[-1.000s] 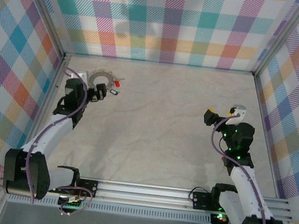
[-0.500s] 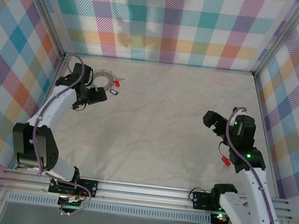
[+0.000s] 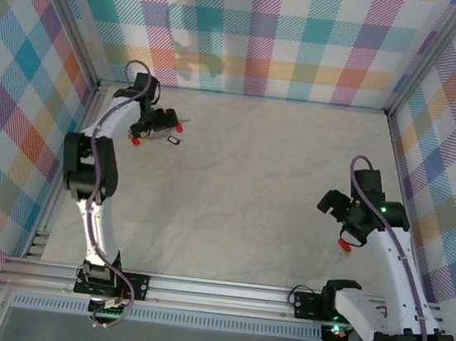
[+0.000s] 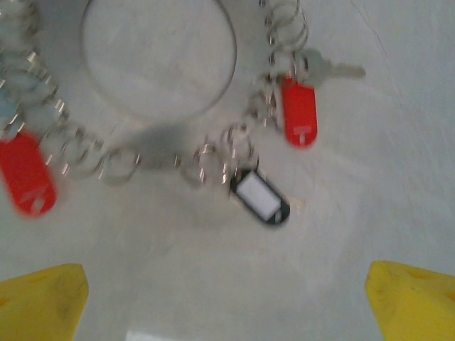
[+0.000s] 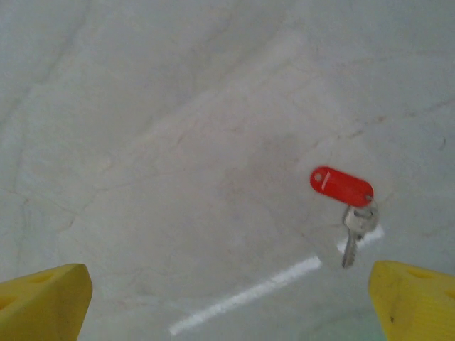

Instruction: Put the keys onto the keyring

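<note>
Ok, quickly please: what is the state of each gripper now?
Left gripper: open, holding nothing; the keyring lies just ahead of it.
Right gripper: open, holding nothing; a red-tagged key lies on the table ahead.

Keyring (image 4: 114,165) shiny coiled metal; keys (image 5: 341,186) glossy red plastic; table (image 5: 178,142) matt.

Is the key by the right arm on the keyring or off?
Off: the key lies alone on the table, away from the keyring.
</note>
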Robot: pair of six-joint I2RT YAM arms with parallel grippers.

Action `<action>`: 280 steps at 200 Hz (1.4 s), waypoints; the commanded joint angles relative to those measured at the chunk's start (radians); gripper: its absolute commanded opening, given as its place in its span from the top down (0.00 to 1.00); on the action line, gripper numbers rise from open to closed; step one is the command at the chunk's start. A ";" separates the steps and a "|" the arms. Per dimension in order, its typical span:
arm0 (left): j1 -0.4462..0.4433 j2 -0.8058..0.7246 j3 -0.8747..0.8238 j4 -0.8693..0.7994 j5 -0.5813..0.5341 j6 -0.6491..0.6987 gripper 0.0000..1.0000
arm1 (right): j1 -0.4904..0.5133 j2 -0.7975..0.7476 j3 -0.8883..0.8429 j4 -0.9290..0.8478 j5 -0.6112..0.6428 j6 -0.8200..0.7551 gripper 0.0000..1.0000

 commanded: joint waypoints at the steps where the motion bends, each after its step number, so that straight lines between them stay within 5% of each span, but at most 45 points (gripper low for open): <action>1: 0.010 0.110 0.121 0.003 0.020 -0.014 0.00 | -0.008 0.025 0.055 -0.079 -0.025 0.057 0.00; 34: 0.008 0.220 0.161 0.037 0.112 -0.026 0.00 | -0.018 0.123 0.021 -0.058 -0.099 0.167 0.00; 70: -0.009 0.233 0.079 0.162 0.189 -0.090 0.00 | -0.015 0.180 -0.132 0.311 -0.420 0.254 0.00; 100: -0.049 0.235 0.029 0.169 0.193 -0.087 0.02 | -0.014 0.175 -0.175 0.432 -0.432 0.296 0.00; 172: -0.215 0.016 -0.228 0.212 0.201 -0.135 0.04 | -0.014 0.208 -0.068 0.370 -0.431 0.119 0.00; 200: -0.342 -0.114 -0.400 0.219 0.170 -0.276 0.03 | -0.014 0.202 -0.079 0.375 -0.429 0.096 0.00; 228: -0.564 -0.254 -0.572 0.260 0.136 -0.407 0.03 | -0.014 0.198 -0.126 0.413 -0.422 0.109 0.00; 280: -0.914 -0.460 -0.451 0.045 -0.002 -0.540 0.02 | -0.014 0.241 -0.141 0.453 -0.378 0.086 0.00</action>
